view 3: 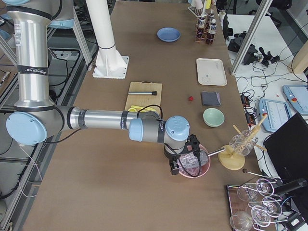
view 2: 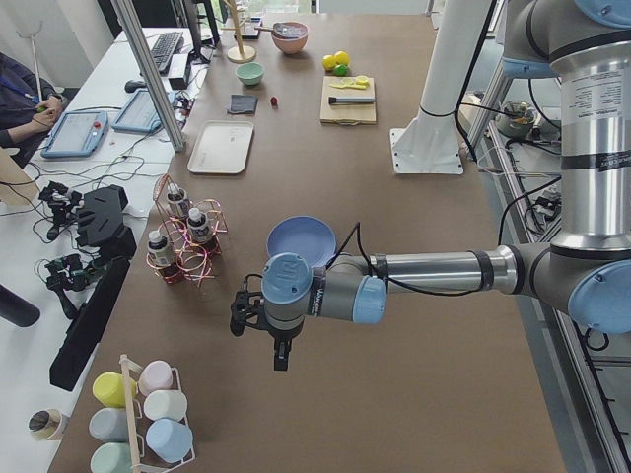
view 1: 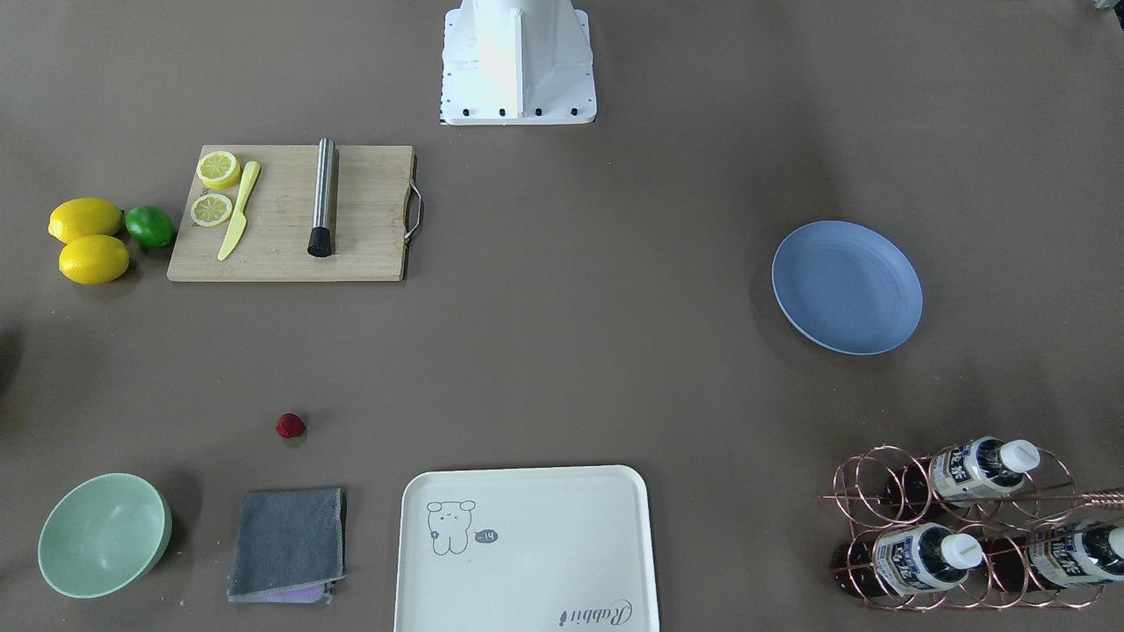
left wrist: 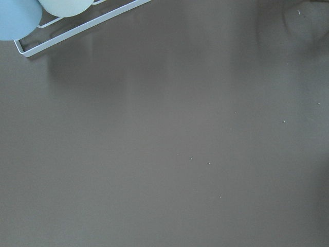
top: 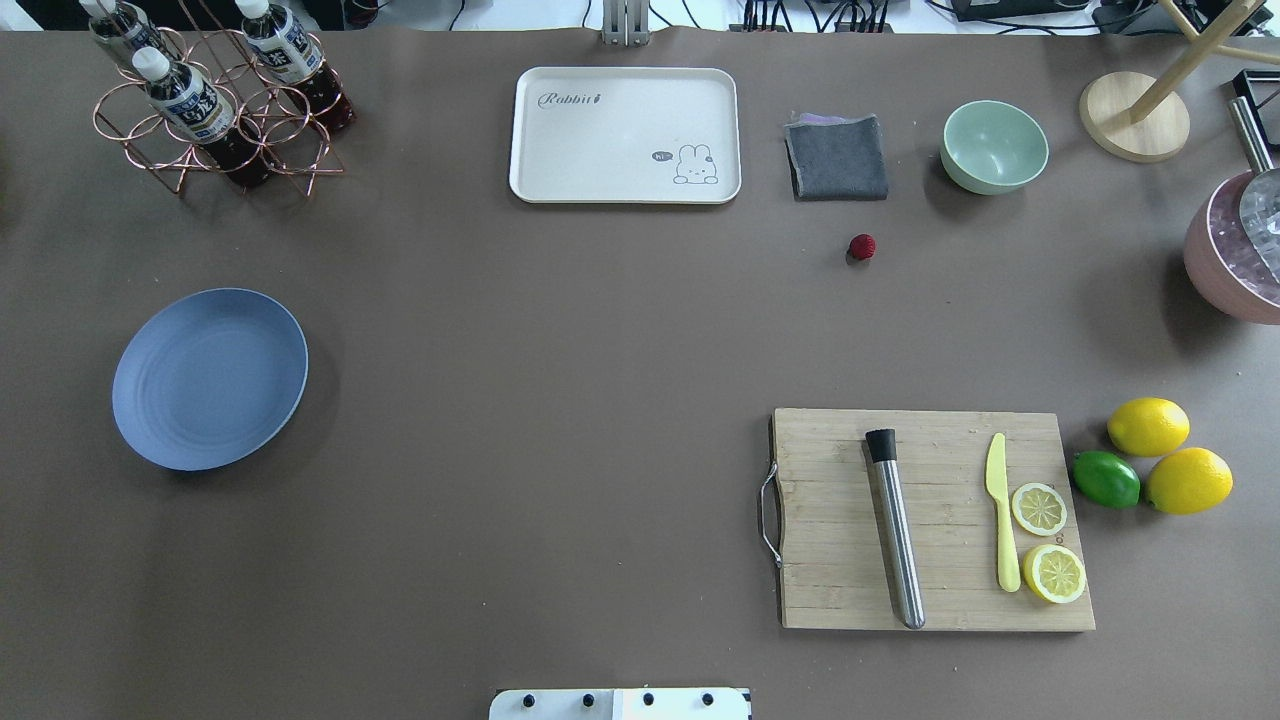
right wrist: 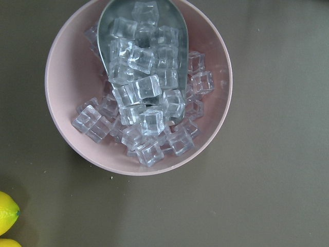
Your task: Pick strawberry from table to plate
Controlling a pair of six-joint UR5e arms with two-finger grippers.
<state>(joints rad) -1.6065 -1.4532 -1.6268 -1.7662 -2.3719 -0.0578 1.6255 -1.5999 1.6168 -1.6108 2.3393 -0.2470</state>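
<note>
The small red strawberry [top: 862, 247] lies on the grey-brown table [top: 560, 330], just in front of a grey cloth [top: 836, 157]; it also shows as the strawberry [view 1: 290, 426]. Far across the table rests the blue plate [top: 210, 378], with nothing on it. Neither gripper appears in the overhead or front views. In the exterior left view my left gripper [view 2: 281, 357] hangs over bare table past the plate [view 2: 301, 239]. In the exterior right view my right gripper [view 3: 174, 168] hovers above a pink bowl of ice cubes [right wrist: 139, 87]. I cannot tell whether either is open or shut.
A wooden cutting board [top: 930, 520] carries a steel muddler, a yellow knife and lemon slices. Lemons [top: 1148, 426] and a lime lie beside it. A mint bowl [top: 994, 146], a cream tray [top: 625, 135] and a copper bottle rack [top: 215, 110] line the far edge.
</note>
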